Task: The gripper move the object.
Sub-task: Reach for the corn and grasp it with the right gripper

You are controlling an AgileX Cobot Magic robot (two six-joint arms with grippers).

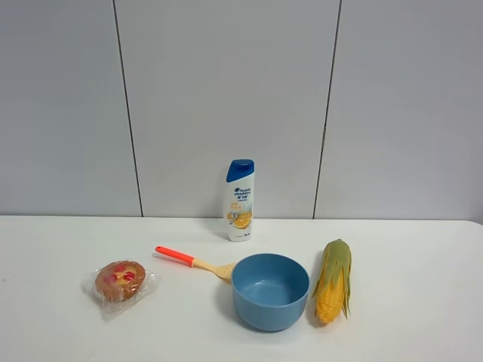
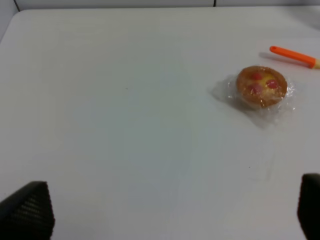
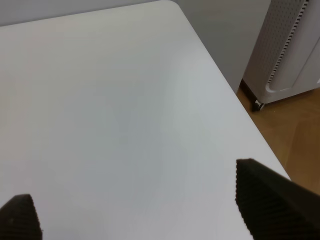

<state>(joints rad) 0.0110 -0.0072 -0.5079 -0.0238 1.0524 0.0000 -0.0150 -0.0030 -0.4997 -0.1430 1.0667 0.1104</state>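
The corn cob [image 1: 333, 281], yellow with green husk, lies on the white table [image 1: 423, 317] just right of the blue bowl [image 1: 269, 290] in the high view. Neither arm shows in the high view. In the left wrist view the left gripper [image 2: 165, 212] is open, its fingertips [image 2: 27, 210] wide apart above bare table, with the wrapped muffin [image 2: 261, 87] some way ahead. In the right wrist view the right gripper [image 3: 150, 205] is open over bare table near its edge [image 3: 235, 100]. The corn is out of both wrist views.
A red-handled wooden spatula [image 1: 192, 262] lies left of the bowl; its handle [image 2: 294, 56] also shows in the left wrist view. A wrapped muffin [image 1: 119, 280] sits at the left. A shampoo bottle [image 1: 240, 200] stands at the back. A white perforated unit [image 3: 292, 50] stands on the floor beside the table.
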